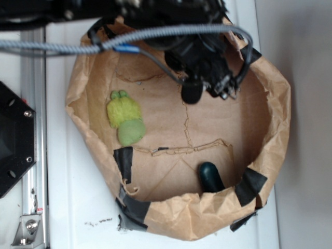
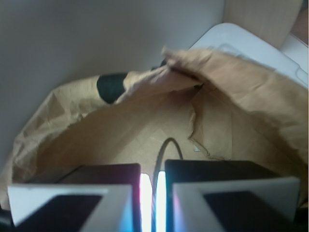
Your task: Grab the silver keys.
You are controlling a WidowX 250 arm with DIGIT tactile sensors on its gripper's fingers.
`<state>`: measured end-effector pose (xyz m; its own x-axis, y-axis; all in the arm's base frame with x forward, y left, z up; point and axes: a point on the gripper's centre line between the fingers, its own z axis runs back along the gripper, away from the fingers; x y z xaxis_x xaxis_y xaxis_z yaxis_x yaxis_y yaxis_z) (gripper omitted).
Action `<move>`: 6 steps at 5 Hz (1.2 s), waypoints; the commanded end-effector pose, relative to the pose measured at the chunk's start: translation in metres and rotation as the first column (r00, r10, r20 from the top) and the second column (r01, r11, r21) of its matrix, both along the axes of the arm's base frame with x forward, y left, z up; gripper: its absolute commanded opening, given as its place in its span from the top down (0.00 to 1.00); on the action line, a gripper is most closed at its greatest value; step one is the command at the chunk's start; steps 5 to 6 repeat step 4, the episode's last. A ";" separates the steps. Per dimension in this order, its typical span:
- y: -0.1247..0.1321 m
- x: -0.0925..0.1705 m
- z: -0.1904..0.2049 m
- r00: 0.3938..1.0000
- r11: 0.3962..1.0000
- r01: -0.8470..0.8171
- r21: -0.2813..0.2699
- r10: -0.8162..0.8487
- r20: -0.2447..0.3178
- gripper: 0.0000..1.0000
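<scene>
— Nearest the wrist lens: two dark fingers [image 2: 106, 176] of the gripper [image 2: 152, 170], pale-edged, pressed almost together, only a bright narrow slit between

— Clamped on anything?

— Yes. Clenched on the silver keys [image 2: 162, 148]: thin wire ring pinched in the slit, one dark loop of it arching up beyond the fingertips. Key blades themselves not visible from the wrist

— Position of the gripper [image 1: 212, 83] in the exterior view?

— Over the far part of the brown paper bag [image 1: 275, 104], close to its right-hand wall, black housing and wiring blocking most of the view beneath. Keys not clearly distinguishable there, lost among the dark parts

— Other contents of the bag?

— Fuzzy yellow-green plush toy [image 1: 124, 116] lying on the bag floor toward the left wall, well apart from the gripper. Dark green rounded object [image 1: 210, 176] at the near edge, partly hidden behind the folded rim. Neither touched

— Condition of the bag?

— Rim crumpled and rolled outward, patched with black tape [image 1: 123, 161] at several points. Floor creased and torn along a few lines

— Surroundings?

— White table [image 1: 67, 218] under the bag, grey braided cable [image 1: 52, 47] running across the top from the left toward the arm
</scene>
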<state>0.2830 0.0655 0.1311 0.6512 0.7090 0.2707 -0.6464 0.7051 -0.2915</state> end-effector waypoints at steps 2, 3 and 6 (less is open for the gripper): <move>-0.006 -0.006 0.002 0.997 0.994 0.068 0.091 -0.072 0.034 1.00; -0.006 -0.007 0.001 0.997 0.993 0.072 0.089 -0.076 0.034 1.00; -0.005 -0.008 -0.001 0.996 0.994 0.062 0.095 -0.067 0.051 1.00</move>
